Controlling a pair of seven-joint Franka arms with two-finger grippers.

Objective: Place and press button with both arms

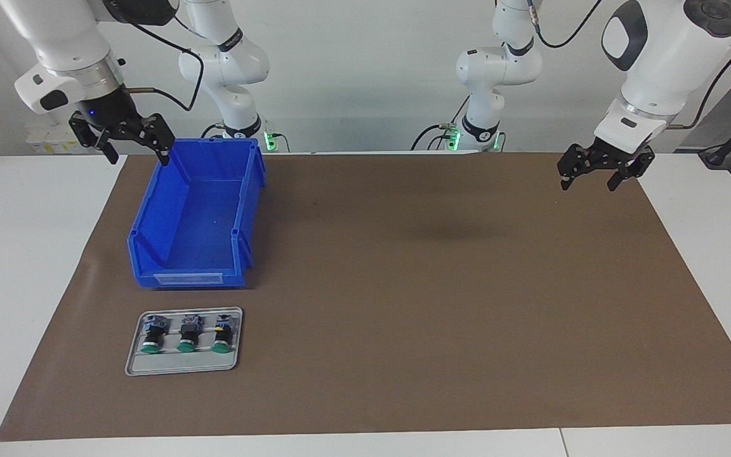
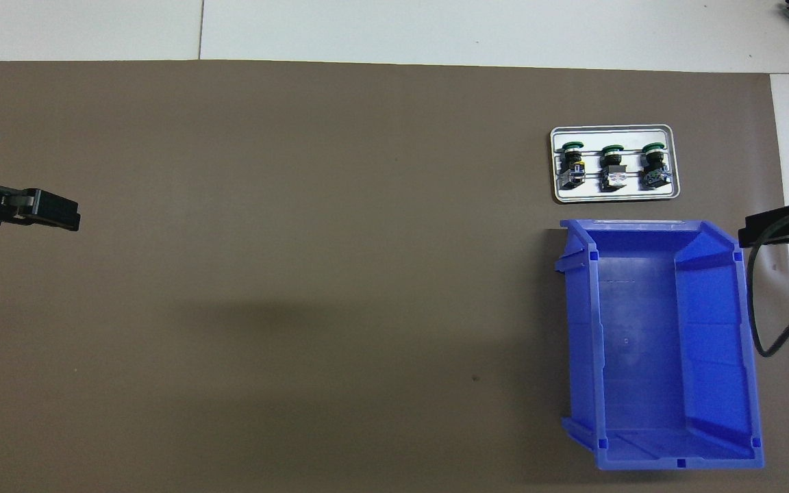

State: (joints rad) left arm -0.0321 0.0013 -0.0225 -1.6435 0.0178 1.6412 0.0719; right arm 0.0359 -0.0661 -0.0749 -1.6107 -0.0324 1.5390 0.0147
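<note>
Three alike green-capped buttons lie side by side on a small grey tray, farther from the robots than the blue bin. They also show in the overhead view. My right gripper is open and empty, raised over the mat's edge beside the bin; it also shows in the overhead view. My left gripper is open and empty, raised over the mat at the left arm's end; it also shows in the overhead view.
An empty blue bin stands at the right arm's end, between the robots and the tray; its wall shows in the overhead view. A brown mat covers the white table.
</note>
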